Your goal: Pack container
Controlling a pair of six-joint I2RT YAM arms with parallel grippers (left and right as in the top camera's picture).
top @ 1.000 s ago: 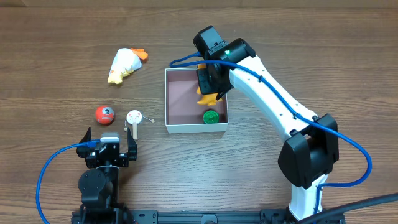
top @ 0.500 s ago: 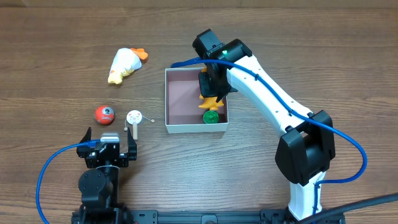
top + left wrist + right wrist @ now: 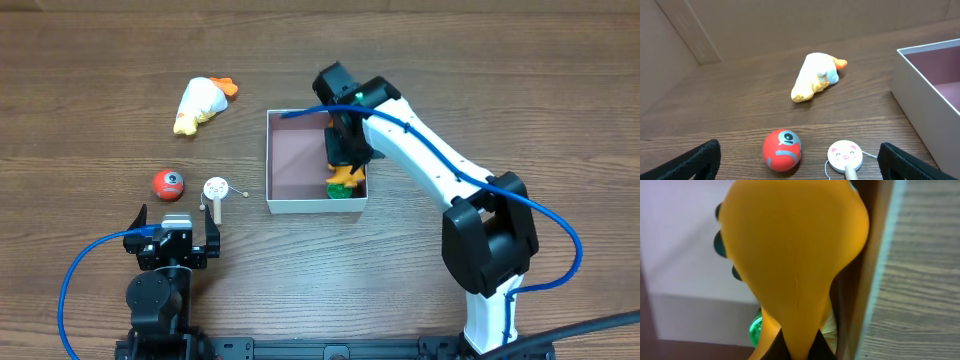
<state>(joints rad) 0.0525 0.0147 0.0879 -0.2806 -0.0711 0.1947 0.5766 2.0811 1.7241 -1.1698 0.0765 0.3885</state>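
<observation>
Three toys — duck [image 3: 203, 103], red ball [image 3: 169, 184], pig disc [image 3: 216, 188] — lie on the table [image 3: 80, 60] left of the container [image 3: 295, 160], nearest the left claw [image 3: 176, 222], which sits wide open and empty. The right claw [image 3: 347, 163] is down inside the container, closed on an orange toy [image 3: 795, 255] that hangs just beside the right wall, directly over a green toy [image 3: 340, 193] in the near right corner; letting go there should land it inside.
</observation>
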